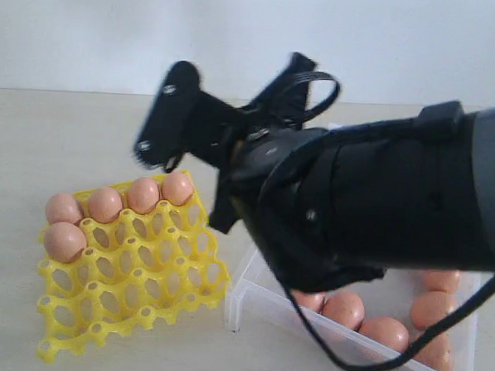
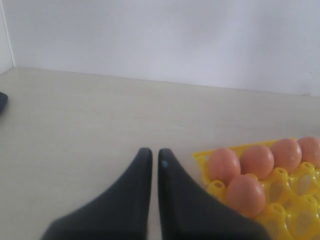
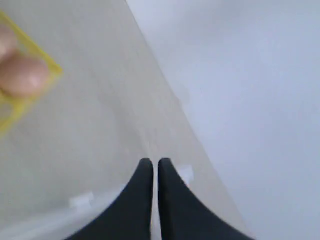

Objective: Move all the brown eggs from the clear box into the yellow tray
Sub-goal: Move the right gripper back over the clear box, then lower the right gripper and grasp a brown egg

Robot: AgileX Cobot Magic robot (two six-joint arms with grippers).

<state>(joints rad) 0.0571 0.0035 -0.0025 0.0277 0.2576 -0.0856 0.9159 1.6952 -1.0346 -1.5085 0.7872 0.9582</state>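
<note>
Yellow plastic, the tray [image 1: 167,293] sits on the pale table [image 1: 67,134] at the exterior view's left. It holds five eggs [image 1: 143,194]: four along its far row and one in the next row, at the left end. The box [image 1: 262,307] lies just beside the tray on the right, with at least five more eggs inside, partly hidden by the right arm [image 1: 396,202]. That arm reaches across above the box toward the tray. The right claw [image 3: 151,161] is pinched together on nothing. The left claw [image 2: 151,150] is likewise closed and empty, held in the air away from the tray.
</note>
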